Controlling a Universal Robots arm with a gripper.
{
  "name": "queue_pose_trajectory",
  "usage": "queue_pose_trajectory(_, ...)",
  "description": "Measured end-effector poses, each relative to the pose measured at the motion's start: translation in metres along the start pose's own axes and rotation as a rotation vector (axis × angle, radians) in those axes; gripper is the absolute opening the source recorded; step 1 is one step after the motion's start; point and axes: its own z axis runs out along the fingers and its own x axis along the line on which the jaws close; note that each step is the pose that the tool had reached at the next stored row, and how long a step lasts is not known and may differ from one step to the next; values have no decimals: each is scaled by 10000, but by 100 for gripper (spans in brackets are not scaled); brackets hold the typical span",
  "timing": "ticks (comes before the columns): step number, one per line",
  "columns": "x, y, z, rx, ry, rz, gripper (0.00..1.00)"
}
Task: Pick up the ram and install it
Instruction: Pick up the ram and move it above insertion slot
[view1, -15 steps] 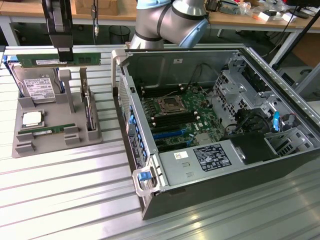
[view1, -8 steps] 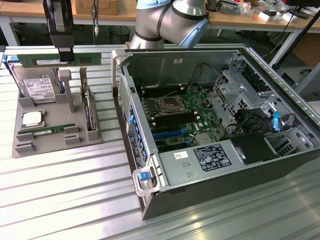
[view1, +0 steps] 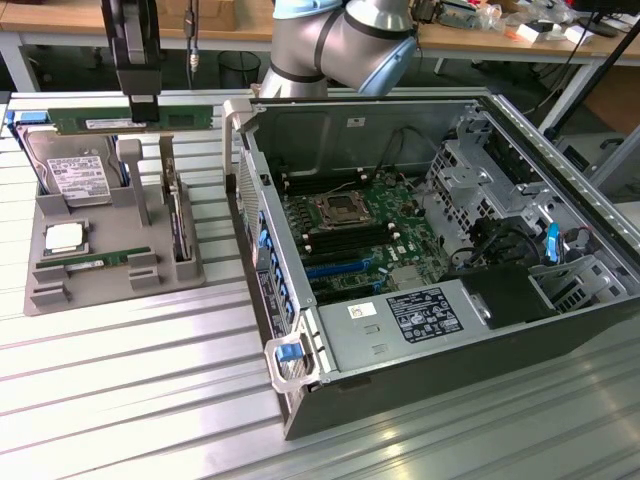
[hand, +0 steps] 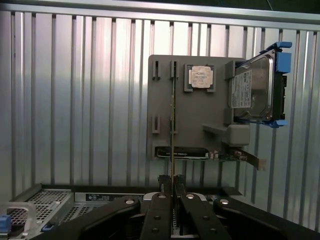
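Observation:
My gripper (view1: 143, 108) is shut on the ram (view1: 120, 122), a long green stick with a white label. It hangs level in the air above the back of the grey parts tray (view1: 110, 290), at the exterior view's left. In the wrist view the ram (hand: 172, 150) shows edge-on as a thin line running out from between the black fingers (hand: 159, 200), where the gripper (hand: 172, 184) pinches it. A second green stick (view1: 95, 262) lies in a slot of the tray. The open computer case (view1: 300, 400) with its green motherboard (view1: 350, 220) stands at the exterior view's right.
The tray also holds a hard drive (view1: 75, 175), a square processor chip (view1: 65, 238) and an upright card (view1: 178, 215). The case's near wall (view1: 250, 180) rises between tray and motherboard. Drive cages (view1: 480, 170) and cables fill the case's far side. The arm's body (view1: 340, 45) looms behind.

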Motion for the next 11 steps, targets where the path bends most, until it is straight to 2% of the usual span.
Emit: queue_pose_trajectory(11,4,-102,-2,0,1,0,13)
